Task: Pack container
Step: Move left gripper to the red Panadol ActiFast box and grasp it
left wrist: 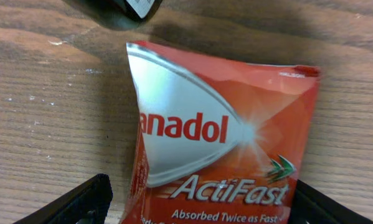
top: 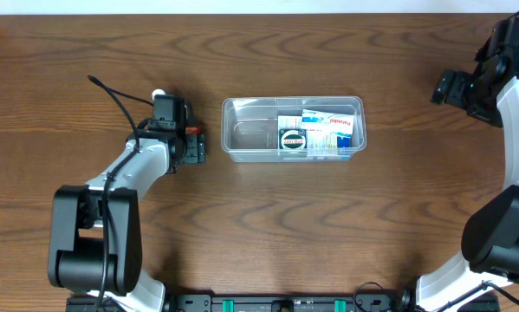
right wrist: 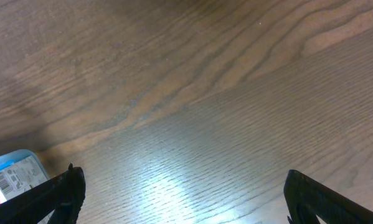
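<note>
Left gripper (left wrist: 202, 202) seemingly straddles red packet (left wrist: 223, 137)

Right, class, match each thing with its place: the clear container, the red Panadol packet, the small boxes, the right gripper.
Things:
1. container
2. red Panadol packet
3. small boxes
4. right gripper

Places:
A. on the table, between the open fingers of the left gripper
B. open over bare wood, far right of the table
C. middle of the table
D. inside the container, in its right half

Pairs: 1-C, 2-A, 3-D, 4-B
</note>
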You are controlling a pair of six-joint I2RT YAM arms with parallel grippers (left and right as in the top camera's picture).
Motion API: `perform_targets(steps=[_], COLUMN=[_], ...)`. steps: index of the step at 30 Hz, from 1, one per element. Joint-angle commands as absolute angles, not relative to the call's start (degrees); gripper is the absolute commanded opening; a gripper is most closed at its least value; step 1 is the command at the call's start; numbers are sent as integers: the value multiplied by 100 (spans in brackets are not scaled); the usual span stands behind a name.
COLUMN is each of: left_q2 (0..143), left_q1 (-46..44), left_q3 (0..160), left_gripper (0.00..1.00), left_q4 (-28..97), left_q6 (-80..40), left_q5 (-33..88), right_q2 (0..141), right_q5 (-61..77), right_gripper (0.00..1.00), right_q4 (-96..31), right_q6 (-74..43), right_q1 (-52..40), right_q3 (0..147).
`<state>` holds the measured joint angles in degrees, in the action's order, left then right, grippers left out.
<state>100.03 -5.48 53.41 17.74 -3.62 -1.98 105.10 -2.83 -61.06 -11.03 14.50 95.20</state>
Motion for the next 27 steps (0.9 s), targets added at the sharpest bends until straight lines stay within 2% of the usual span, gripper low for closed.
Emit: perform_targets(steps=[1,6,19,27], left_q2=[10033,10033,9959,9356], left_q1=[-556,-556,-589,-851], left_q3=[5422,5422,5424,5424], left_gripper=[84,73,69,64], left_q4=[1721,1699,1828,2021], left_q6=[-388,-388,-499,-502], left_q5=[-340,-47,106,84], right_q2=[10449,10449,10449,10449], right_q5=[-322,-322,-322,-322], right_gripper=[99,99,99,99], right_q4=[-6114,-6114,-6112,-6114], right_q6=[-1020,-1020,-1020,-1020], right_q1=[1472,1472,1470,1472], right_q3=[9588,9588,9588,9588])
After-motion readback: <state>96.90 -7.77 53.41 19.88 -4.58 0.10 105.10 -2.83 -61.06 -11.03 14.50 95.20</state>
